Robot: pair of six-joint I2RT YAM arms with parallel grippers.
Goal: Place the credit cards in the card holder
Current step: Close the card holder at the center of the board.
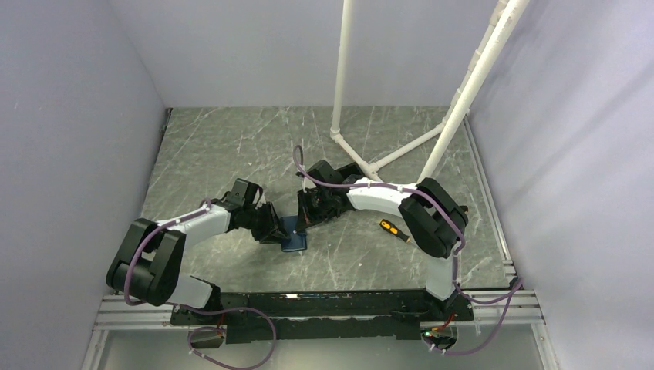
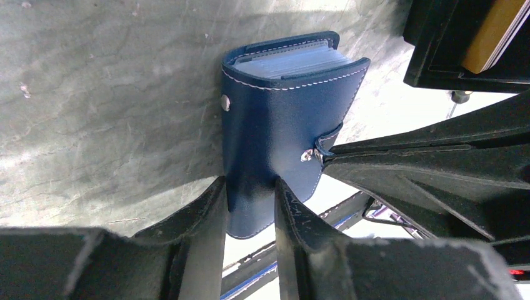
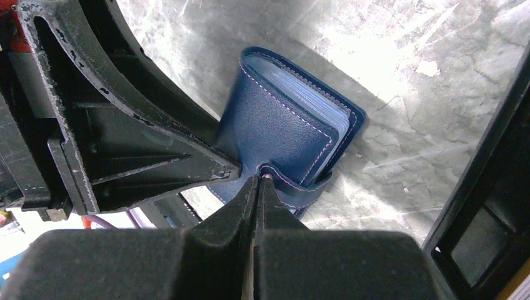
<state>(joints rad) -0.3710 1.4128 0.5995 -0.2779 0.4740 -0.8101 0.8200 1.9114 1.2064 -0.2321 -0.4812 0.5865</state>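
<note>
The dark-blue card holder (image 1: 295,240) stands closed on the table between both arms, its pale inner pockets showing along the upper edge (image 2: 275,119). My left gripper (image 2: 249,182) is closed on the whole holder, one finger on each side. My right gripper (image 3: 259,178) is shut, pinching the holder's snap strap (image 3: 294,187) beside the cover (image 3: 281,131). From above, the left gripper (image 1: 276,227) and right gripper (image 1: 307,216) meet at the holder. An orange-gold credit card (image 2: 494,31) lies in a black box.
The black open box (image 2: 437,56) sits just beyond the holder, under the right arm (image 3: 487,212). An orange-handled screwdriver (image 1: 395,230) lies to the right. White pipe legs (image 1: 362,154) stand at the back. Walls enclose the table on three sides.
</note>
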